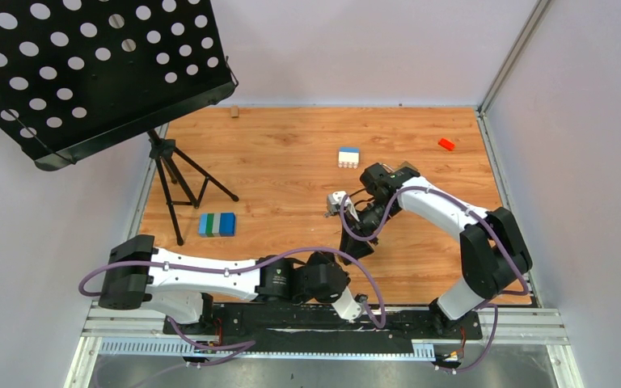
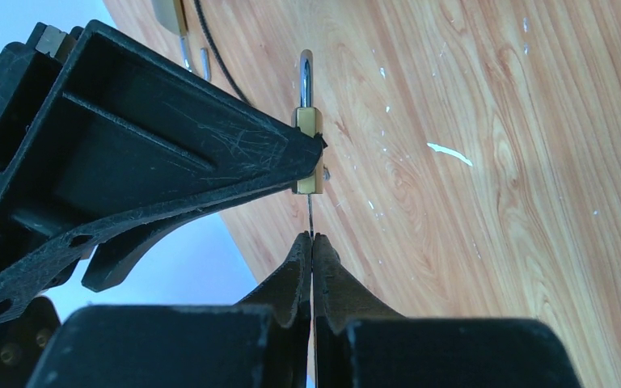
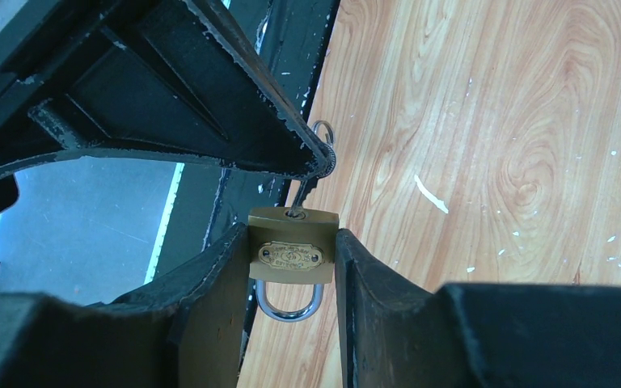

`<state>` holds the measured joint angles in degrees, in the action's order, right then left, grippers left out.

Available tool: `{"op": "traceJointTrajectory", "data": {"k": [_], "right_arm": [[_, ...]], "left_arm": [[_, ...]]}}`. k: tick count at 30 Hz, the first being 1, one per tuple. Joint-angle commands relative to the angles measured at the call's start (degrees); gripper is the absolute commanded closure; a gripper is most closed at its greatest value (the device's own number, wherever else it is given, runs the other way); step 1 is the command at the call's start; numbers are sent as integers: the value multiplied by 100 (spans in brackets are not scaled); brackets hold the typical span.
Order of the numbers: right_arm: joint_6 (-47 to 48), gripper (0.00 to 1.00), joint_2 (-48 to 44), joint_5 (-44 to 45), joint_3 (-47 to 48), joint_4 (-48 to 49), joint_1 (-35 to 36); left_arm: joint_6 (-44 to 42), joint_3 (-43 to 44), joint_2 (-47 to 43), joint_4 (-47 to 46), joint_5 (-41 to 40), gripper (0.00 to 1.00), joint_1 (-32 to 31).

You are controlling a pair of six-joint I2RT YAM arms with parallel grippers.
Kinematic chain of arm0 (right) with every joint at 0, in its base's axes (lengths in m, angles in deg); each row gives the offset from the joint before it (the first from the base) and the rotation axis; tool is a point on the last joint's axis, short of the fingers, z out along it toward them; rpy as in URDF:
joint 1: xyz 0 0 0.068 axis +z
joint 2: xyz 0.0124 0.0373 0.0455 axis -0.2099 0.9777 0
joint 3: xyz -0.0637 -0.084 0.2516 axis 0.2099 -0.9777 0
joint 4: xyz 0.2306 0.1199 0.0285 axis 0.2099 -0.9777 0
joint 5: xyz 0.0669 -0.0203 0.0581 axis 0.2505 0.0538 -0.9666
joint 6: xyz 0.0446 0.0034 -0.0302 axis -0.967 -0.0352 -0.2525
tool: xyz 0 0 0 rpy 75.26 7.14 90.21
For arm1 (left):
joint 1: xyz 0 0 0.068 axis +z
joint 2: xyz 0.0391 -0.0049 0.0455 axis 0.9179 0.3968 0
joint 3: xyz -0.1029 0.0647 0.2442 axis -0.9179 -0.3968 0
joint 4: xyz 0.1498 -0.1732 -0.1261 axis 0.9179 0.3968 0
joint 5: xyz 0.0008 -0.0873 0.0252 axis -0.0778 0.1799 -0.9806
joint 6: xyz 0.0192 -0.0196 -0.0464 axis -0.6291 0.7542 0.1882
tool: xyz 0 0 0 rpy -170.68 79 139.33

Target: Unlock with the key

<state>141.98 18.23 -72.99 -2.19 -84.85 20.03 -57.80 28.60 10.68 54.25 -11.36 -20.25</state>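
a warm orange-brown wood-grain tabletop (image 1: 283, 149) fills the middle of the top view, evenly lit, with only soft shadows. plain pale lilac-grey walls close it in on three sides: a back wall (image 1: 356, 48), a left wall (image 1: 24, 234) and a right wall (image 1: 590, 162). a thin silver metal corner strip (image 1: 513, 52) runs up where the back and right walls meet. at the far left a black perforated metal music-stand tray (image 1: 89, 65) tilts over the tabletop on a thin black tripod (image 1: 164, 149), whose feet rest on the wood. a ribbed silver aluminium rail (image 1: 331, 347) lies along the near edge. close up, the wood carries small white flecks and scuffs (image 2: 449, 153).
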Motion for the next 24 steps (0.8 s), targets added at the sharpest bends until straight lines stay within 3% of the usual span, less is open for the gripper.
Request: {"op": "traceJointTrajectory", "data": {"k": [1,8,17,24], "right_arm": [[-89,100,57,-619,364,277,6],[-71,100,271,-513,625,80,5],[-987,100,-706,254,200,1557,102],[-716,100,-674,213,391,1150,191]], "left_arm": [[-46,-29,74,-625,-22,100,-154],[-31,42,125,-544,15,100,-173],[483,582,-37,197,1154,100,277],[281,707,145,249,1136,100,293]]}}
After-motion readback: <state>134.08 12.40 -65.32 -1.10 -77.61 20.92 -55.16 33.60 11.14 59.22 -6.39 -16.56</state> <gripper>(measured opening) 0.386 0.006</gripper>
